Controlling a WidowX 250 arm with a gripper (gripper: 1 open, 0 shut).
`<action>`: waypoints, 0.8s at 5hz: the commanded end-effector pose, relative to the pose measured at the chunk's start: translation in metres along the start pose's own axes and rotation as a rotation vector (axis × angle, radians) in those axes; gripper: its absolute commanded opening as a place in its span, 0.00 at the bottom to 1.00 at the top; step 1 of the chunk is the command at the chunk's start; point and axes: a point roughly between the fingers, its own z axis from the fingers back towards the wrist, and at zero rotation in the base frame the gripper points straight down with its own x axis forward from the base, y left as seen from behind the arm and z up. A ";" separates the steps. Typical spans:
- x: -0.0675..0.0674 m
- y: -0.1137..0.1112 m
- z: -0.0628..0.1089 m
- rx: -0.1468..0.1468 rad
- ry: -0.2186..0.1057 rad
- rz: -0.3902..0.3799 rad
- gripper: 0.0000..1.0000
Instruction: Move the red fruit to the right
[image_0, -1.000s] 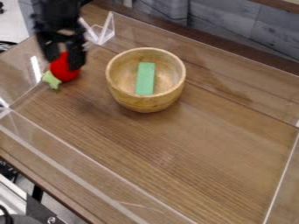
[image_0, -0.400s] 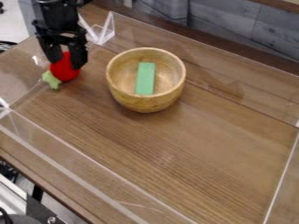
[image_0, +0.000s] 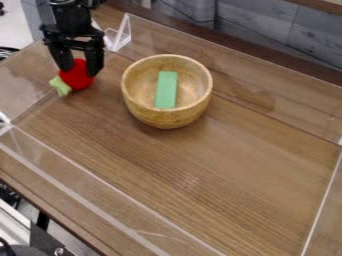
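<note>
The red fruit (image_0: 75, 79) lies on the wooden table at the far left, its light green cap (image_0: 62, 86) pointing left. My black gripper (image_0: 75, 58) hangs straight above it, jaws open, with a finger coming down on each side of the fruit's top. The fruit still rests on the table; whether the fingers touch it I cannot tell.
A wooden bowl (image_0: 167, 112) holding a flat green block (image_0: 166, 88) stands just right of the fruit. Clear plastic walls (image_0: 80, 190) fence the table (image_0: 227, 170). A clear bracket (image_0: 120, 35) sits behind the gripper.
The gripper has shifted slightly right and back, and stands a little higher over the fruit. The fruit has shifted slightly back; the bowl has not moved.
</note>
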 end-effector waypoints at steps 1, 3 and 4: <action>0.017 -0.004 0.014 0.032 -0.053 -0.030 1.00; 0.021 0.023 0.016 0.026 -0.053 -0.016 1.00; 0.015 0.021 0.010 0.026 -0.049 -0.077 1.00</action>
